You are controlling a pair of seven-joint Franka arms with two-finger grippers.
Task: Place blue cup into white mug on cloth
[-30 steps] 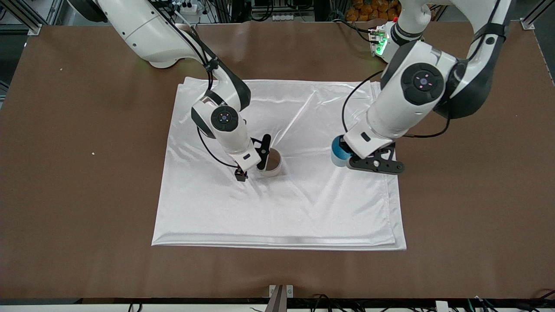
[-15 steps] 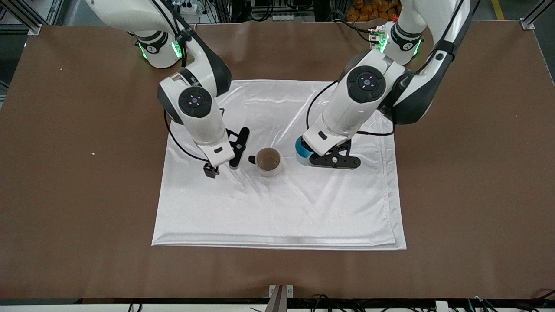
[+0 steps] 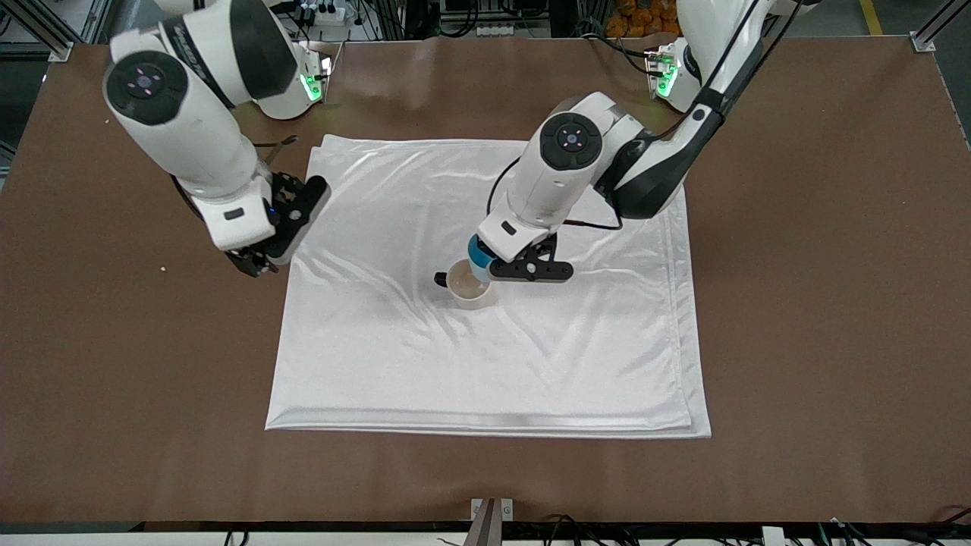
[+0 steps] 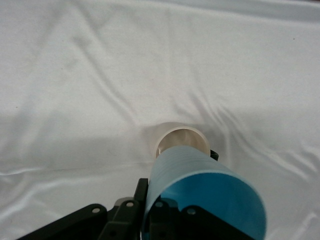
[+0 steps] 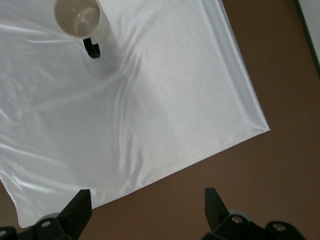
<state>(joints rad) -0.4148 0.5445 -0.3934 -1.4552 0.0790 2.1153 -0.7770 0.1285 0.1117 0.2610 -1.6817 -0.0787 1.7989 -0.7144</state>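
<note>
The blue cup (image 3: 478, 254) is being held clamped in the left gripper (image 3: 485, 265), just above centre of the front view, over the rim of the white mug (image 3: 471, 285). In the left wrist view the blue cup (image 4: 200, 192) is filling the lower middle of the frame, with the white mug (image 4: 181, 141) showing just past its edge. The mug is standing upright on the cloth (image 3: 531, 364), its black handle pointing toward the right arm's end of the table.

For a clean drop, the cup is probably best centred over the mug's mouth and brought upright before it is lowered, and released only once seated, so that the mug is not being nudged along the slippery fabric.

The right gripper (image 3: 277, 227) is being held wide open and empty at the upper left of the front view, over the cloth's edge, moving away to the left.
</note>
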